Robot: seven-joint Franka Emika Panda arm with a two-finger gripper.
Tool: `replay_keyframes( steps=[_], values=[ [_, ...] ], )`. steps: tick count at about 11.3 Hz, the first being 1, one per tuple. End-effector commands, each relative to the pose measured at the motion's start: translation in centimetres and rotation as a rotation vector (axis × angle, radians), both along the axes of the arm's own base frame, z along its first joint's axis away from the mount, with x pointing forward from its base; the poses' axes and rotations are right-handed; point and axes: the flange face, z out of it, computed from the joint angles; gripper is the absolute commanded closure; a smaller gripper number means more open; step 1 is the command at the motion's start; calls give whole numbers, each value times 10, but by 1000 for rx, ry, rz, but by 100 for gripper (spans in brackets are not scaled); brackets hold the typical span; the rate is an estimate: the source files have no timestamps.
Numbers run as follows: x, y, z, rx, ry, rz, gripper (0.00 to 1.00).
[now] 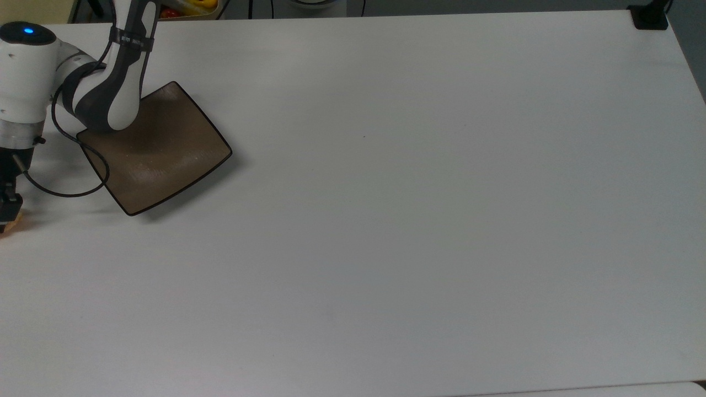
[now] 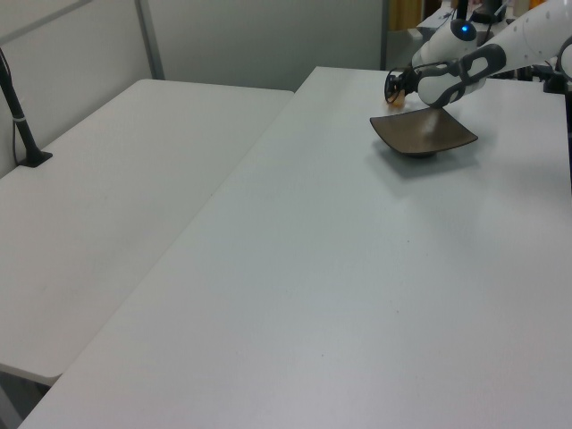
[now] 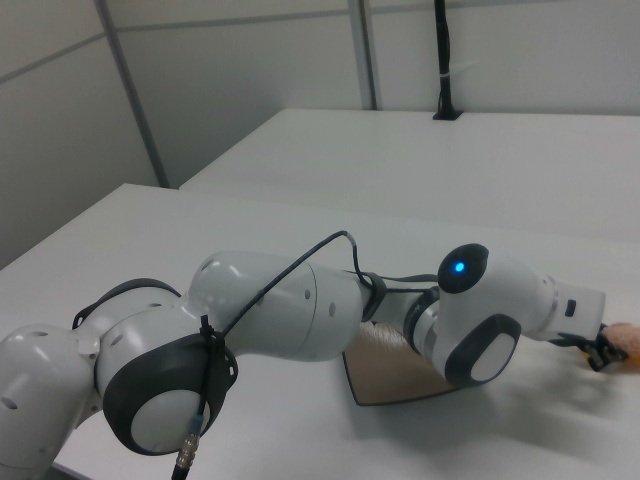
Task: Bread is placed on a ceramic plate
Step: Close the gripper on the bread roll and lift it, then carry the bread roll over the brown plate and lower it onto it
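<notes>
End effector (image 3: 606, 352) at the bread (image 3: 627, 343)
You are seeing the bread lying on the white surface (image 1: 419, 220) beside the empty ceramic plate (image 1: 157, 151); whether the end effector is gripping it, you cannot tell

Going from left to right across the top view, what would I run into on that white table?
Pincer on the bread at the top view's left edge → brown plate → a long bare stretch of table → a black mount at the far right corner.
</notes>
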Motion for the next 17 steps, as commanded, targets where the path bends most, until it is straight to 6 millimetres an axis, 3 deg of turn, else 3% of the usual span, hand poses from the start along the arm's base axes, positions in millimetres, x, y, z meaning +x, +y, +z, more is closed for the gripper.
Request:
replay_keyframes(
  steps=[1,3,8,9,12,14,17],
  values=[
    [-14,-4,41,-33,-16,12,51],
    [-31,13,73,-26,-3,61,51],
    [-66,58,120,27,114,138,51],
    [-71,71,132,42,154,166,51],
    [-80,133,161,79,201,238,49],
    [-80,178,163,100,257,302,49],
    [-86,212,155,132,343,352,49]
  ],
)
